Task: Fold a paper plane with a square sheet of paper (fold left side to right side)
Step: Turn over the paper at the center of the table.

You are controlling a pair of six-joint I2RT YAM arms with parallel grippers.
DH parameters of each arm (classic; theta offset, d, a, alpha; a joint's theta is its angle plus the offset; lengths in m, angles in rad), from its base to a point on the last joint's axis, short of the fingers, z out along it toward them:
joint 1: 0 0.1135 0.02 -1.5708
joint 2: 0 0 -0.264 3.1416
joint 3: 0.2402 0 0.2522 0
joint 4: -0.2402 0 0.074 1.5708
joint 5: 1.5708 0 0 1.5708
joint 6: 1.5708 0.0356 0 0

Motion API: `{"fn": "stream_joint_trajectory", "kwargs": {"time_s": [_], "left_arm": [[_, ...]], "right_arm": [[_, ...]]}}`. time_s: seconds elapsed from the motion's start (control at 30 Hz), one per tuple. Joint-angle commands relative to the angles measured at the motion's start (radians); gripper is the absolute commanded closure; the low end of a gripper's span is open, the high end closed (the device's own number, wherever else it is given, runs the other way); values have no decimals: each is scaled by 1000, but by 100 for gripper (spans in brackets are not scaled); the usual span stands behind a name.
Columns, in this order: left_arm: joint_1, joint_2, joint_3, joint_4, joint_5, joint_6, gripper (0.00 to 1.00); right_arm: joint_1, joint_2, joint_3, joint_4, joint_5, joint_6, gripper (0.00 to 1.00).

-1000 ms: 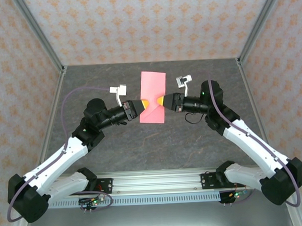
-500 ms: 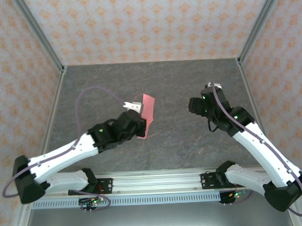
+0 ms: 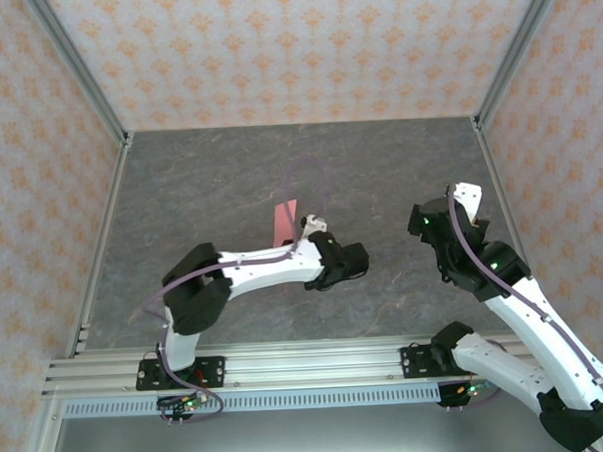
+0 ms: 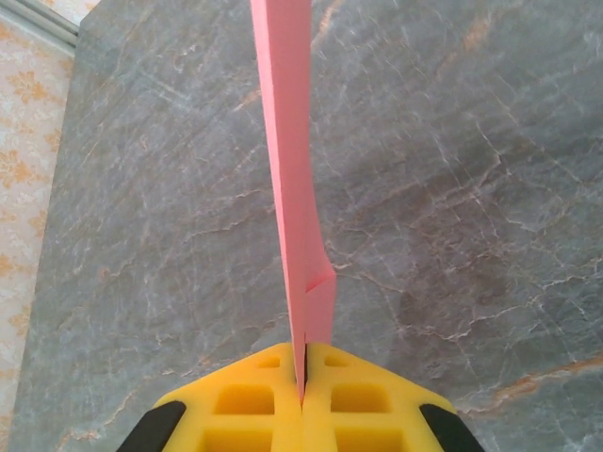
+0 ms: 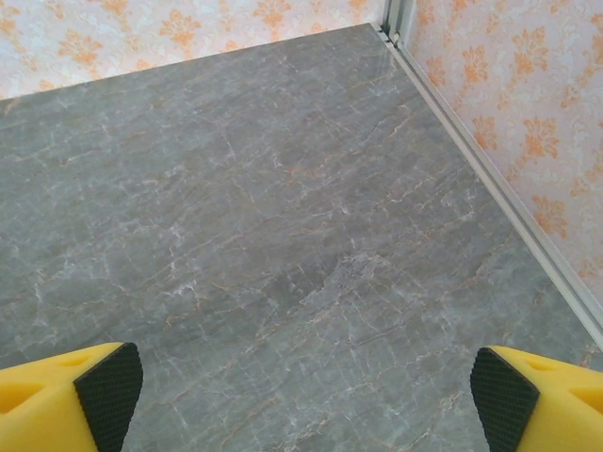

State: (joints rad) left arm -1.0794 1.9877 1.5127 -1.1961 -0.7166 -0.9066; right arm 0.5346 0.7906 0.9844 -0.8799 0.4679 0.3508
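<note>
Paper (image 4: pixel 287 169) pinched in my left hand (image 4: pixel 303 379), held up on edge over the counter (image 4: pixel 471 188).

My left hand is clenched on the near end of the folded pink sheet, which stands edge-on above the middle of the counter. It looks light, thin and floppy. I judge it would sag or crumple if gripped far from a fold, so the stiffer creased edge is the place to hold. My right hand (image 5: pixel 306 391) is released, fingers wide apart over bare counter on the right, well apart from the paper. Nothing lies in the way; only patterned walls (image 3: pixel 294 46) ring the counter.
</note>
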Motion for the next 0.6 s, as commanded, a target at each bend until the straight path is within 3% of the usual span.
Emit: {"fn": "stream_joint_trajectory", "kwargs": {"time_s": [0.0, 0.13, 0.3, 0.57], "left_arm": [[-2, 75, 75, -20, -4, -9, 100], [7, 204, 183, -36, 57, 24, 100], [50, 303, 237, 7, 228, 55, 100], [75, 341, 304, 81, 373, 86, 98]], "right_arm": [[2, -10, -10, -38, 40, 5, 7], [2, -22, -15, -52, 42, 2, 7], [3, -47, -31, -61, 43, 4, 7], [2, -59, -60, -41, 17, 6, 7]]}}
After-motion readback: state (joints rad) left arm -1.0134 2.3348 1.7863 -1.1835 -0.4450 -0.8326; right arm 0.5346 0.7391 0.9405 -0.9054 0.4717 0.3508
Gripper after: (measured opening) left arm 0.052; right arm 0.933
